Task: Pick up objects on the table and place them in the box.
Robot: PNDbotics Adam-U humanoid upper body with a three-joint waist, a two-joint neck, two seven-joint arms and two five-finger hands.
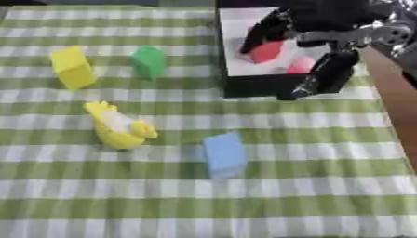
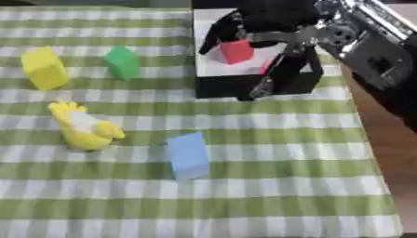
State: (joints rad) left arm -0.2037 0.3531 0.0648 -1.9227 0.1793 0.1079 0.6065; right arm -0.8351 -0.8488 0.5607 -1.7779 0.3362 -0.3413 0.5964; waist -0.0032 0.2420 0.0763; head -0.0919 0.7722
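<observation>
The right hand point(image 1: 306, 44) hangs over the box point(image 1: 244, 86) at the far right of the checked cloth point(image 1: 244, 195), fingers point(image 1: 326, 76) reaching down over the box's near wall. A red block point(image 2: 237, 50) lies on the white box floor, beneath the open hand.

The left eye view shows a pink shape point(image 1: 299, 65) in the box just beside the fingers, nearly hidden in the right eye view. The right eye view shows more of the silver-and-black wrist point(image 2: 358, 42).

The other 4 things lie on the cloth, all to the hand's left: a green block point(image 1: 149, 61) nearest, a yellow block point(image 1: 71, 67) beyond it, a yellow chick toy point(image 1: 118, 126) and a blue block point(image 1: 224, 154) closer to the robot, well apart from the hand.
</observation>
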